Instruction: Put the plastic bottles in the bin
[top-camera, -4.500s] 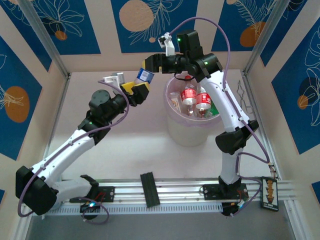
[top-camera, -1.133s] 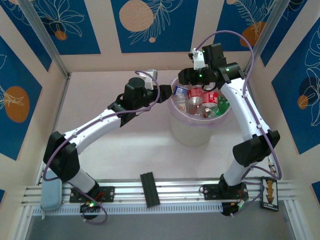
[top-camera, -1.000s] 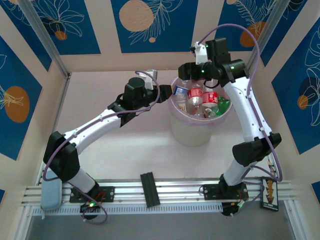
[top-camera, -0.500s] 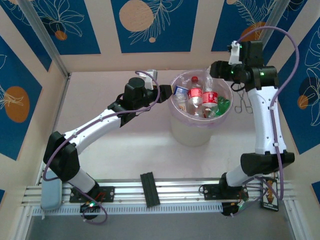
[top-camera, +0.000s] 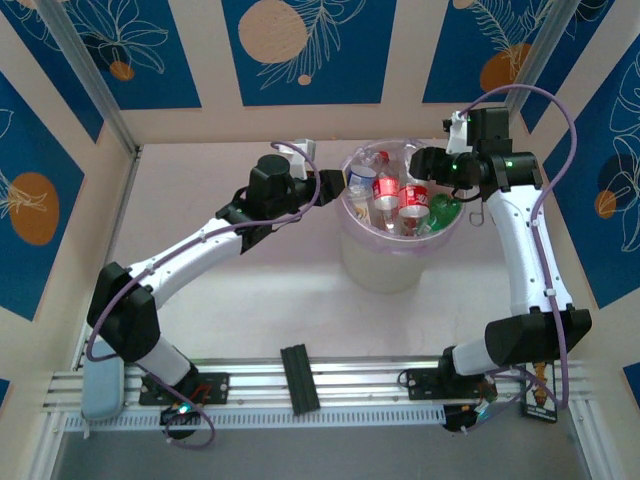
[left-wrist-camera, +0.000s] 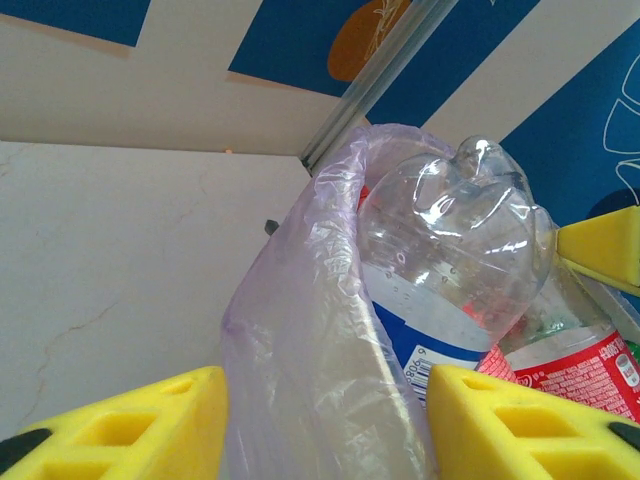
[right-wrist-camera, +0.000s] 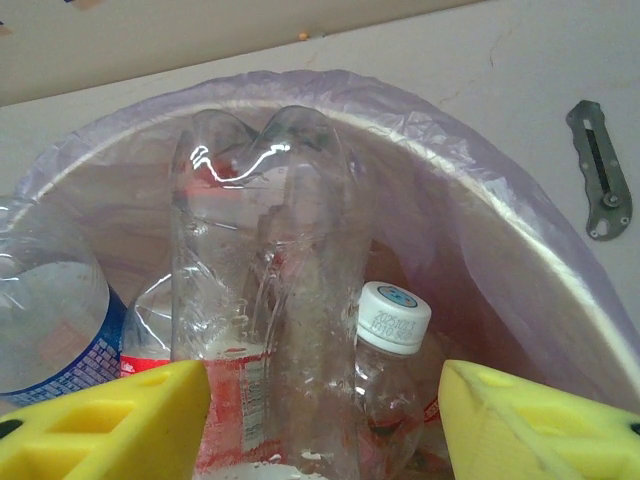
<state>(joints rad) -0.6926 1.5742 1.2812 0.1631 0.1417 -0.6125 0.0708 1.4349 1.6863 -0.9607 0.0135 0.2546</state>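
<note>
**Bottles heaped in the lined bin, both hands open at its rim**

Top view: the bin (top-camera: 385, 262), a cream bucket lined with a lilac bag (top-camera: 347, 207), stands on the desk (top-camera: 230, 300) toward the back. The plastic bottles (top-camera: 400, 195) lie heaped inside it. Most are clear with red labels, a blue-labelled bottle (top-camera: 360, 180) lies at the left, and a green bottle (top-camera: 446, 208) at the right. The left hand (top-camera: 335, 183) is at the bin's left rim. The right hand (top-camera: 425, 163) hangs over its far right part. No label can be read from up here.

Left wrist view: the left hand (left-wrist-camera: 325, 400) has its fingers spread and grips nothing. The bag-covered rim rises in the gap between them. Close up, the blue-labelled bottle (left-wrist-camera: 450, 250) turns out to be base up, with a few digits on its label that are too cut off to read. Beside it a red label (left-wrist-camera: 575, 375) carries fine white print that is illegible.

Right wrist view: the right hand (right-wrist-camera: 320, 400) also has its jaws wide apart and empty, looking down into the bin (right-wrist-camera: 560, 300). A tall clear bottle (right-wrist-camera: 265, 250) stands base up, and just beside it is a white cap (right-wrist-camera: 393, 312) with faint, unreadable marking. The blue-labelled bottle (right-wrist-camera: 50, 330) is at the left. This view adds a small metal tool (right-wrist-camera: 598, 170) lying on the desk beyond the rim.
</note>
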